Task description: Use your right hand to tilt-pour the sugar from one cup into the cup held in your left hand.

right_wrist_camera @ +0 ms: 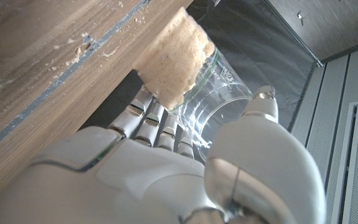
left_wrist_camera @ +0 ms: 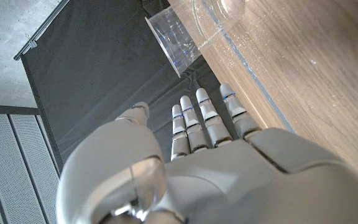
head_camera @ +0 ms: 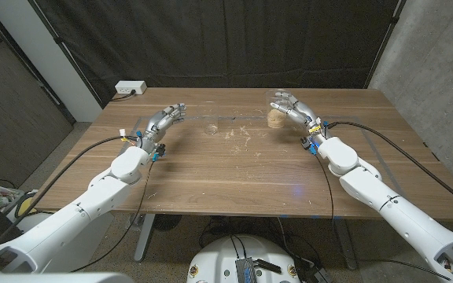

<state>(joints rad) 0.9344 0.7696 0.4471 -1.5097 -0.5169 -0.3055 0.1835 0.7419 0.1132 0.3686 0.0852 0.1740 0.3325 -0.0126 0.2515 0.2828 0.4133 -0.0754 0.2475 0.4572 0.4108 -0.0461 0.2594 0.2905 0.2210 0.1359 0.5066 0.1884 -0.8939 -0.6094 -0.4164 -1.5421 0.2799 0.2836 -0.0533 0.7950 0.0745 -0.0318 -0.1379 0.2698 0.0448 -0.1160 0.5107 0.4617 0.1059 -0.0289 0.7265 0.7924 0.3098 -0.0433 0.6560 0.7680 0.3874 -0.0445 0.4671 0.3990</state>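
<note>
A clear cup with brown sugar in its bottom stands on the wooden table at the far right. My right hand wraps around this sugar cup, fingers on one side and thumb on the other. It still stands on the wood. An empty clear cup stands left of the middle. My left hand is a short way to its left with fingers apart and holds nothing. From the left wrist the empty cup lies just beyond my straight fingers.
Spilled sugar grains are scattered on the wood between the two cups. A white power strip lies at the far left corner. A dark curtain hangs behind the table.
</note>
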